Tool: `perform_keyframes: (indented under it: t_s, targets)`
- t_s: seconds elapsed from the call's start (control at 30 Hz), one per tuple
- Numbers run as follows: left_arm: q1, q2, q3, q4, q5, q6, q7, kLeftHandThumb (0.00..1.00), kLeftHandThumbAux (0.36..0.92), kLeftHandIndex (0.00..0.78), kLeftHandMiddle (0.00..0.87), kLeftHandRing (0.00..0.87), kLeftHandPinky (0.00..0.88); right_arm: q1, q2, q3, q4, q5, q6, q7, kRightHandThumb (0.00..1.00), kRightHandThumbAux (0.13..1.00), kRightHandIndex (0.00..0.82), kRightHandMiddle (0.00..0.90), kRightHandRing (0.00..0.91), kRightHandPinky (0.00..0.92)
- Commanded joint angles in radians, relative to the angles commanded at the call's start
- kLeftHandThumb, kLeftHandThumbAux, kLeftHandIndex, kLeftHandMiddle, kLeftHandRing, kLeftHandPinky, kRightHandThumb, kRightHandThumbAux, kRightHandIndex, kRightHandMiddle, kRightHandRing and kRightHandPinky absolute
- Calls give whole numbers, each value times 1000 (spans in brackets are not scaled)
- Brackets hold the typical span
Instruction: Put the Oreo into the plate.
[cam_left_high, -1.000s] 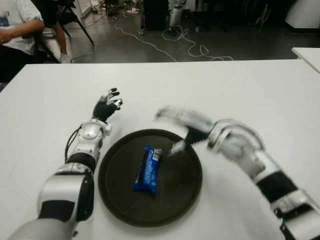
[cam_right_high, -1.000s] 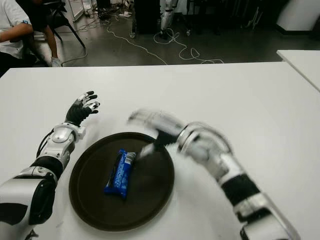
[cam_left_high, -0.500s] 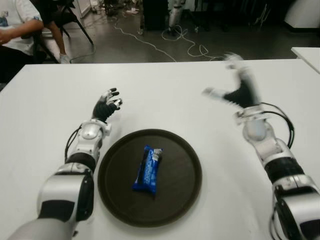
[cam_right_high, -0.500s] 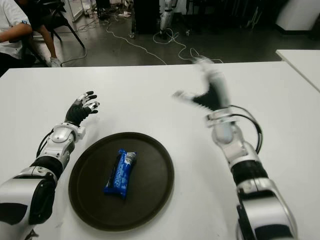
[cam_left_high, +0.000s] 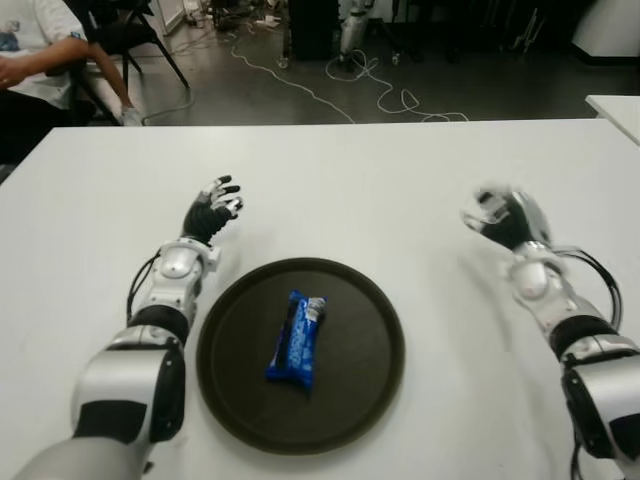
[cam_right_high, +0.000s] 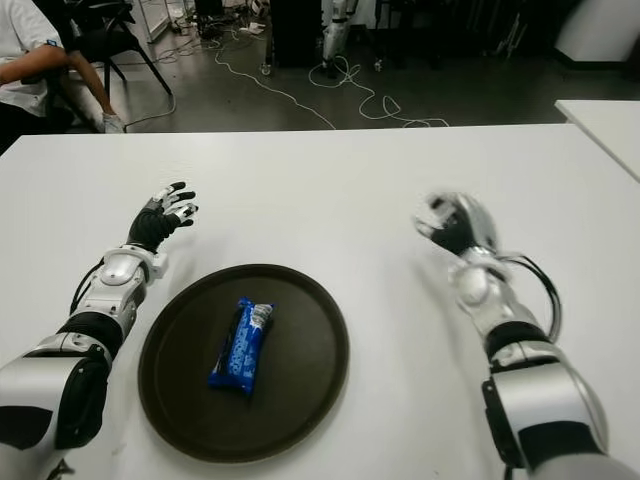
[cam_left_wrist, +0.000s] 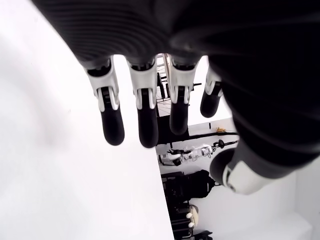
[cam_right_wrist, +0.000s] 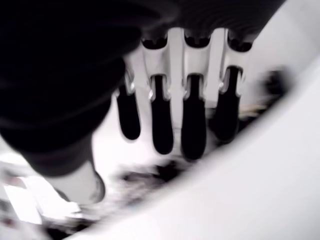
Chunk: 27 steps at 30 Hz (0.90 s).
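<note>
closest to me i see the round dark brown plate (cam_left_high: 340, 400) sitting on the white table (cam_left_high: 400, 180), and the blue oreo packet (cam_left_high: 297, 338) lies flat inside it, a little left of the plate's middle, its long side running roughly away from me with the white-marked end pointing toward the far rim. nothing is touching the packet. my left hand (cam_left_high: 211, 211) shows beyond the plate's left far edge, apart from the rim, with its forearm running alongside the plate's left side; in its wrist view the black-tipped fingers (cam_left_wrist: 112, 120) hang extended with gaps between them and nothing is in the palm, so it is relaxed and empty. my right hand (cam_left_high: 500, 215) is well to the right of the plate, over bare table, palm turned toward the left, and its forearm comes in from the lower right corner with a black cable (cam_left_high: 590, 270) looping beside the wrist. its wrist view shows four fingers (cam_right_wrist: 193, 125) stretched out side by side, thumb off to one side, holding nothing. past the table's far edge the dark floor (cam_left_high: 250, 90) carries white cables (cam_left_high: 385, 95), and a seated person's arm (cam_left_high: 40, 60) and a black chair (cam_left_high: 140, 35) show at the far left. another white tabletop corner (cam_left_high: 618, 108) peeks in at the right edge.
</note>
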Motion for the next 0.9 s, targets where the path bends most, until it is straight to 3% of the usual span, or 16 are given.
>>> perform_keyframes:
  t_s: [0.1,0.2,0.3,0.33,0.43,0.67,0.9]
  targets:
    - [-1,1,-5,1,5,1,5,147,667,88,199,210,232,-10,22,-83,-1,106,24,96,663,727,417,473,495,491]
    - [0,1,-5,1,4,-1,1,143,667,91,199,209,230,-21,37,-198,4,252,89,262,667,730,413,465,496,490]
    - [1,0,-4,-1,2,-3,-4,139,670,90,192,205,227,-28,41,-260,4,332,135,361,270,691,354,455,497,493]
    - [1,0,-4,-1,1,-4,-6,138,671,90,190,205,227,-28,43,-274,4,352,145,385,196,683,339,452,497,497]
    - [0,0,-4,-1,1,-6,-6,135,667,89,188,204,223,-28,51,-302,-1,387,164,429,112,675,308,441,493,502]
    - [-3,0,-4,2,1,-1,-2,135,679,95,195,205,215,-32,58,-280,-2,361,170,407,104,685,297,448,494,514]
    - [-3,-2,-2,2,-1,-5,-4,121,702,90,189,203,219,-26,56,-216,12,278,169,304,195,724,324,454,499,532]
